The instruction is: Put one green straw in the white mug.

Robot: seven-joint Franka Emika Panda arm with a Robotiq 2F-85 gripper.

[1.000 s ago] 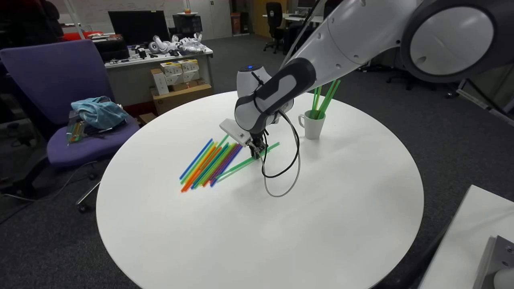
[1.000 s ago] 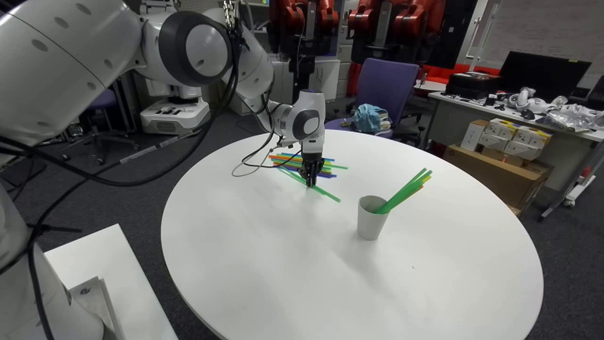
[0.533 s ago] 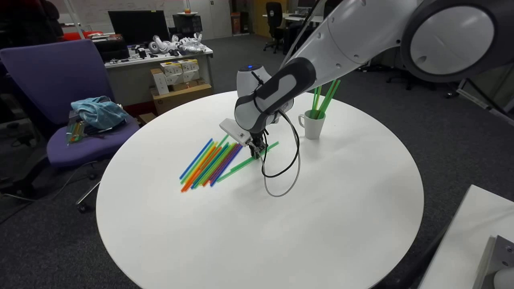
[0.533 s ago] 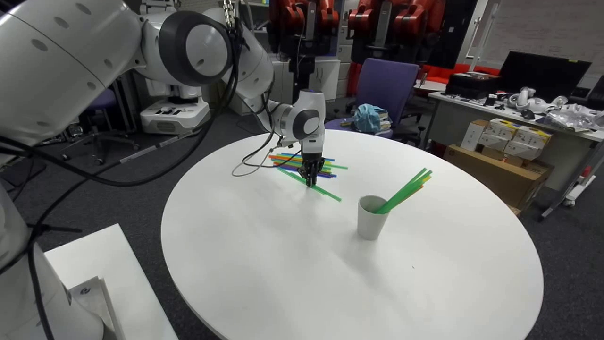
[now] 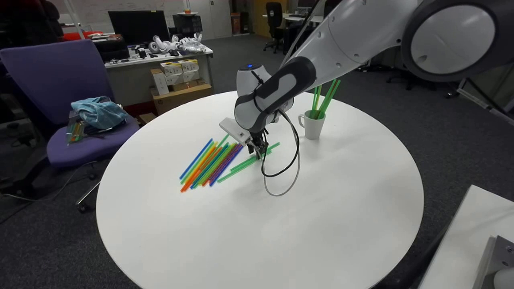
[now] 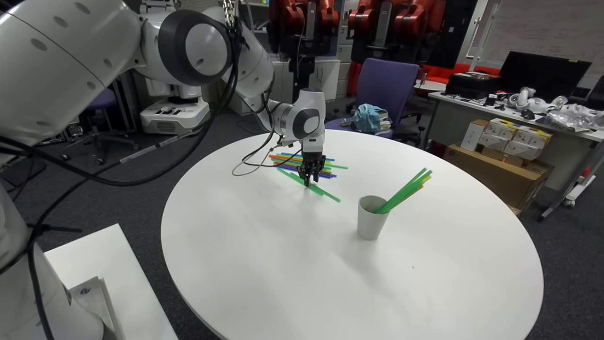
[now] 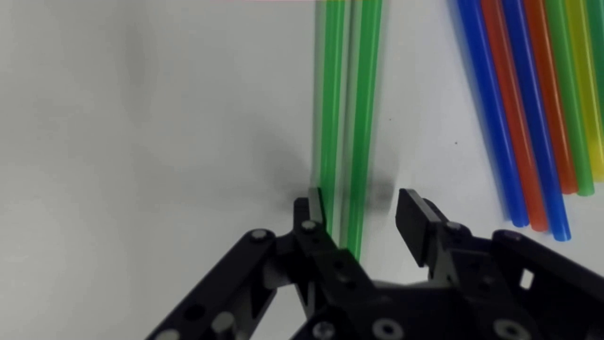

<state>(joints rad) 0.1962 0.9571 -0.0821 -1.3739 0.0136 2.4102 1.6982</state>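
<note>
Black two-fingered gripper (image 7: 360, 205): jaws apart | two thin bright-green plastic straws (image 7: 362, 132): between them | white cylindrical mug (image 5: 312, 128): gripper's two o'clock in an exterior view

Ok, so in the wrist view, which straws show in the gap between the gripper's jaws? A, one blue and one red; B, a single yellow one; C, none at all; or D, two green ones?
D: in the wrist view two green straws run side by side in the gap of the open gripper, while the multicoloured row of straws lies outside it, toward that view's right edge.
</note>
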